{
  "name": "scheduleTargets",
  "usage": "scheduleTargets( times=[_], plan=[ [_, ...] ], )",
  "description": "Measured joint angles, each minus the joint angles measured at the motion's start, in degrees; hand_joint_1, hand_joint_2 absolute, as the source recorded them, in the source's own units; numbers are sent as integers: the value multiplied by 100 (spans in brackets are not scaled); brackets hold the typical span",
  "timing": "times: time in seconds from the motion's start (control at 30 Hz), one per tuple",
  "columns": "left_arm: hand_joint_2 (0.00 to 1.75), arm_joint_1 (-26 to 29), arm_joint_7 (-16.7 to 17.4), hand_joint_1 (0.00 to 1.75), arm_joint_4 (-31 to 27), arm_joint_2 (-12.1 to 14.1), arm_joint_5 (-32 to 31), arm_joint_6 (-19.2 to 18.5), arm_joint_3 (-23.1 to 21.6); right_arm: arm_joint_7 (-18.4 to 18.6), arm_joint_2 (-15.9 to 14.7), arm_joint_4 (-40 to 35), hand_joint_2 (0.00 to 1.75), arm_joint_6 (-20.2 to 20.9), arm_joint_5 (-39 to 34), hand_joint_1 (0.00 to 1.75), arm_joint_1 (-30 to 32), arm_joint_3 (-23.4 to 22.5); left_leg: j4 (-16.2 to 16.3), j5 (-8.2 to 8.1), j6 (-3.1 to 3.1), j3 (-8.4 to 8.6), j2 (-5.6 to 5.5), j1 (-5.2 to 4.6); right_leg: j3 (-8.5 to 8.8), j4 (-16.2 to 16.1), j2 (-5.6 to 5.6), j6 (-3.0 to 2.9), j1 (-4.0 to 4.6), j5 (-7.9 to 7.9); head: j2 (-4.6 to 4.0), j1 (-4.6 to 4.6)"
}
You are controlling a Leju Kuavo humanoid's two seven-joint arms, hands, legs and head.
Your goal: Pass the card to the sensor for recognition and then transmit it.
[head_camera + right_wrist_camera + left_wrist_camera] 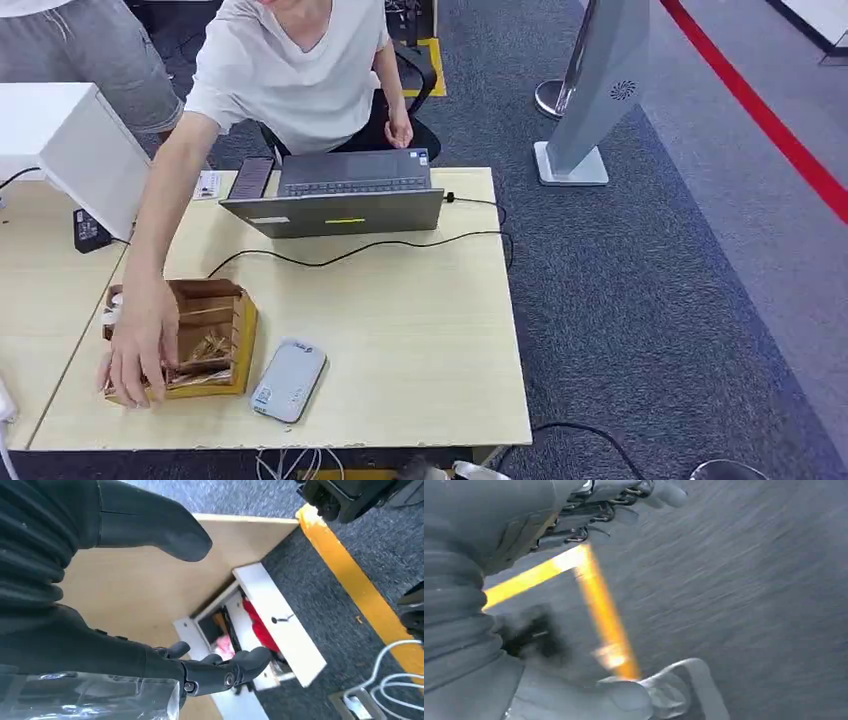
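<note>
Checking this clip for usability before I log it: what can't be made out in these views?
- Card: in the head view a person's hand covers part of the wooden box, hiding what lies beneath.
- Left wrist view: motion blur smears the floor and yellow line; the left hand is cut off by the edge.
- Right hand: fingers apart, holding nothing.

Wooden box [215, 340] partly behind person's hand [140, 345]; contents indistinct.

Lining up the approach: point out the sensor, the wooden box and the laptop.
sensor [289, 381]: head view, middle of its grey top face.
wooden box [243, 330]: head view, right wall.
laptop [340, 213]: head view, back of its tilted lid.
</note>
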Motion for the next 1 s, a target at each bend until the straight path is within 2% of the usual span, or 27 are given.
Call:
scheduleTargets(
  times=[0.1, 0.2, 0.5, 0.53, 0.73, 0.77, 1.0],
  plan=[
    [175, 35, 177, 0, 65, -404, -467, -248, -272, -72, 0, -9, 175, 26, -49, 0, 19, -59, 1, 5, 7, 0, -3, -2, -6, -1, -3, 2, 0, 2, 0, 4],
    [175, 93, 230, 0, 87, -638, -541, -322, -608, -64, -22, -9, 175, 9, -330, 0, 71, -263, 2, 5, 6, 1, 2, 4, -2, -1, 1, 4, 2, 5, 0, 17],
    [175, 282, 335, 0, 87, -830, -521, -374, -1572, 19, -164, -7, 175, -131, -1266, 0, 411, -1415, 1, 4, 5, 1, 0, 7, -15, 2, 0, -2, 6, -2, 0, 7],
    [175, 302, 350, 0, 87, -836, -512, -376, -1689, 39, -182, -7, 0, -144, -1362, 0, 462, -1552, 1, 4, 5, 1, 0, 7, -15, 2, 0, -1, 6, -3, 0, 6],
    [175, 441, 446, 0, 76, -867, -475, -411, -2382, 122, -358, -44, 0, -290, -1986, 0, 965, -2478, 1, 0, 7, 0, -4, 5, 0, 1, -3, 6, 6, -12, 0, 9],
    [0, 464, 449, 0, 76, -869, -473, -420, -2477, 129, -385, -55, 0, -323, -2078, 0, 1068, -2617, 1, -2, 9, 0, -5, 4, 2, 1, -4, 7, 6, -12, 0, 8],
    [0, 628, 540, 0, -33, -886, -449, -455, -3247, 227, -487, -179, 0, -483, -2793, 0, 1729, -3703, 1, -10, 6, 3, -13, 6, 6, 1, -11, 10, 6, -18, 0, 4]
  ],
)
